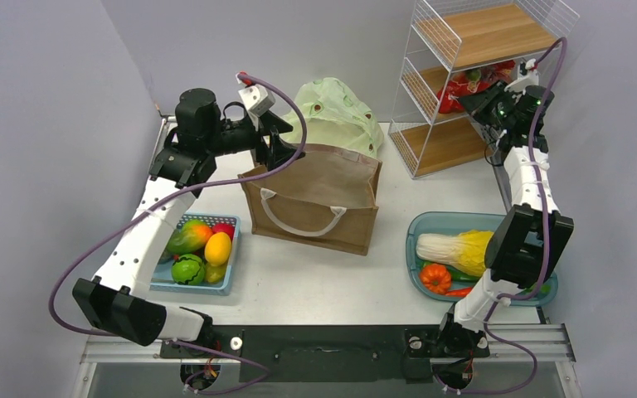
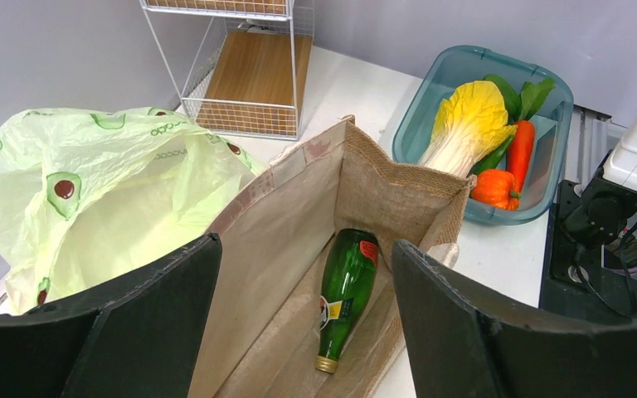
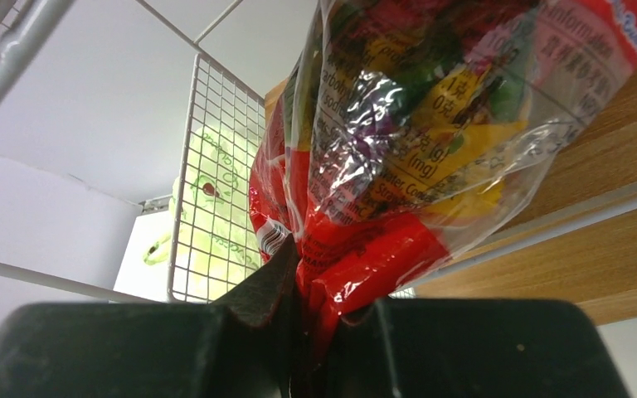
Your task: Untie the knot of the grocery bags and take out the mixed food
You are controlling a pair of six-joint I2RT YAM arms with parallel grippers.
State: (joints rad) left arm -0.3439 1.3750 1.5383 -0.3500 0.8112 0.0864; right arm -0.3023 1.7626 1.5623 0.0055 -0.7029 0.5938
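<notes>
The brown jute bag (image 1: 315, 199) with white rope handles stands mid-table; the pale green plastic bag (image 1: 336, 116) sits behind it, its knot not visible. My left gripper (image 1: 278, 149) hovers open over the jute bag's left rim. In the left wrist view a dark green bottle (image 2: 344, 294) lies on the bag's floor between my open fingers (image 2: 456, 323), and the plastic bag (image 2: 99, 199) lies to the left. My right gripper (image 1: 485, 99) is shut on a red packet (image 3: 398, 149) at the wire shelf's middle level; the packet (image 1: 464, 87) rests on the shelf board.
A white wire shelf (image 1: 473, 79) with wooden boards stands at the back right. A teal tray (image 1: 431, 224) at the right holds a cabbage (image 1: 456, 249) and an orange ribbed piece (image 1: 435, 278). A blue basket (image 1: 228, 282) at the left holds mango and green fruit.
</notes>
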